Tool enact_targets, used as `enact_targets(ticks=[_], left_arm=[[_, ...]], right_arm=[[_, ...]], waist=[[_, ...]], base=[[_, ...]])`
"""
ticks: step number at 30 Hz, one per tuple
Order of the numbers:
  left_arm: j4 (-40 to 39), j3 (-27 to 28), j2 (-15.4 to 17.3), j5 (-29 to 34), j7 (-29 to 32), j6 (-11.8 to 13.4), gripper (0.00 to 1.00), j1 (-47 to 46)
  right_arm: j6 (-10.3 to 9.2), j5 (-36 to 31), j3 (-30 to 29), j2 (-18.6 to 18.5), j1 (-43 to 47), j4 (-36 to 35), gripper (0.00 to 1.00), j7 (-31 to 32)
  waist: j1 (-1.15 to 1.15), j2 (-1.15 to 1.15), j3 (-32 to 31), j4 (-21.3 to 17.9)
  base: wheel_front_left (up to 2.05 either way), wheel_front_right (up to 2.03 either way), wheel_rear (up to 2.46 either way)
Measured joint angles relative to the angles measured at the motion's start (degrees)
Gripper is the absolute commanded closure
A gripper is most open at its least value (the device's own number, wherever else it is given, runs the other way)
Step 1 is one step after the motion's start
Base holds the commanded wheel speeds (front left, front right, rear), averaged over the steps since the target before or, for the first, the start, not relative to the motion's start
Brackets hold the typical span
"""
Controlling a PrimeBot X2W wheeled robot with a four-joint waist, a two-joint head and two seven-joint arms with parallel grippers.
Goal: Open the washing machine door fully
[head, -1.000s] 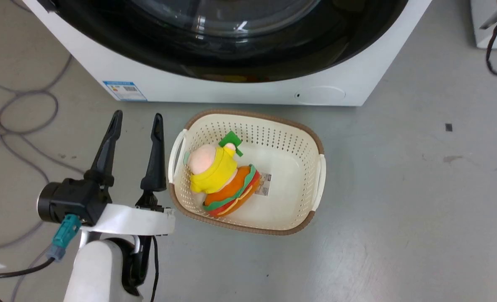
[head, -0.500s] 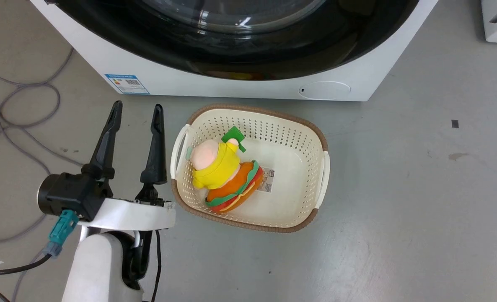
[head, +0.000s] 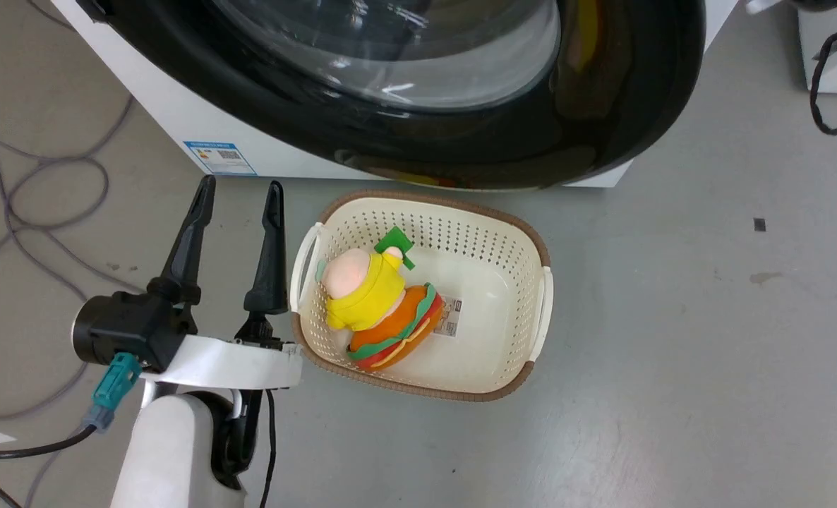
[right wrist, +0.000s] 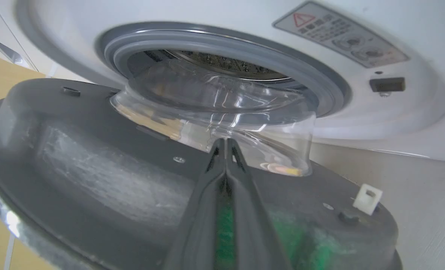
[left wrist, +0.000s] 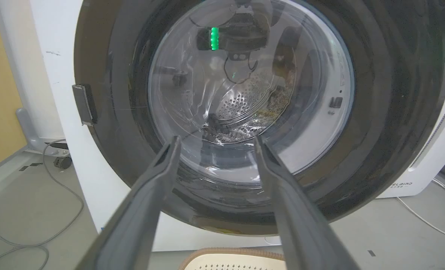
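Note:
The washing machine door (head: 602, 106), a glossy black disc with a clear glass bowl, stands ajar from the white washing machine (head: 171, 106). My left gripper (head: 242, 183) hovers open and empty over the floor, left of the basket. In the left wrist view its fingers (left wrist: 217, 138) point at the door's (left wrist: 387, 112) outer face from a distance. In the right wrist view my right gripper (right wrist: 222, 141) is shut, with its tips at the dark grey inner face (right wrist: 95, 168) beside the glass bowl (right wrist: 215, 108). The blue-grey gasket (right wrist: 245, 48) and the steel drum show behind.
A cream perforated basket (head: 540, 282) with a plush toy (head: 376, 303) sits on the floor just under the door's lower edge. Grey cables (head: 37, 197) loop across the floor at the left. Another white appliance (left wrist: 432, 150) stands to the machine's right.
The door has swung outward from the machine's front; its lower rim now hides the round cap and stops just short of the basket's far edge. The left gripper has stayed open and in place.

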Motion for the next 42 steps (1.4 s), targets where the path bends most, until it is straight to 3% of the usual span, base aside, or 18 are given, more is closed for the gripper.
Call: enact_targets(ticks=[11, 27, 42], left_arm=[[1.49, -0.76, -0.01, 0.12, 0.0, 0.0, 0.0, 1.6], [4.49, -1.0, 0.0, 2.13, 0.0, 0.01, 0.0, 8.47], [6.53, -1.59, -0.01, 2.19, 0.0, 0.03, 0.0, 9.99]], right_arm=[[0.0, 2.01, 0.03, 0.16, 8.89, -6.19, 1.0, 5.8], [0.01, 5.5, 1.83, 3.16, 29.54, -21.14, 1.0, 12.21], [0.01, 9.01, 4.24, 5.43, 41.28, -34.2, 1.0, 17.17]], waist=[[0.0, 0.0, -3.95, 0.16], [-0.01, 0.0, -12.58, -0.15], [-0.01, 0.0, -14.66, 0.32]], base=[[0.0, 0.0, 0.0], [0.0, 0.0, 0.0], [0.0, 0.0, 0.0]])
